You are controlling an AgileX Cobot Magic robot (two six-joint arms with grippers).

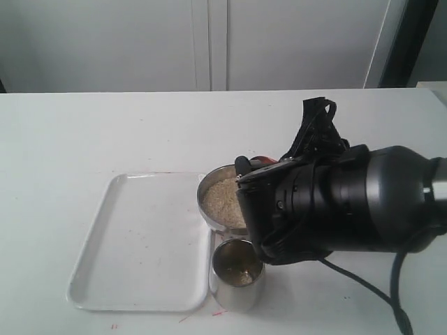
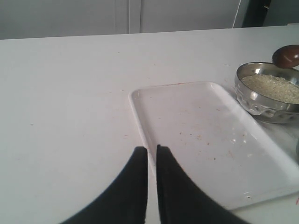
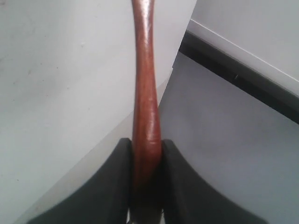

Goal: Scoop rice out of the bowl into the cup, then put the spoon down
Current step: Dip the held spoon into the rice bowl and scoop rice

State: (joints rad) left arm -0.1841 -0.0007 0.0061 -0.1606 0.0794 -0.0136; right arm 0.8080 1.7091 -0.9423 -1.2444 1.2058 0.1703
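The steel bowl (image 1: 208, 206) holds a heap of rice (image 1: 222, 199) and stands just right of the tray; the left wrist view shows the bowl (image 2: 261, 103) and rice (image 2: 274, 87) too. In front of it stands the steel cup (image 1: 237, 286) with some rice at its bottom. My right gripper (image 3: 145, 142) is shut on the reddish-brown spoon's handle (image 3: 145, 88). The spoon's head (image 2: 286, 55) shows by the bowl's far rim; whether it carries rice I cannot tell. My left gripper (image 2: 152, 149) is slightly open and empty, low over the tray's near left edge.
A white rectangular tray (image 1: 140, 241) lies left of the bowl and cup, with a few specks on it. My bulky right arm (image 1: 349, 206) covers the bowl's right side. White cabinet doors stand behind the table's far edge.
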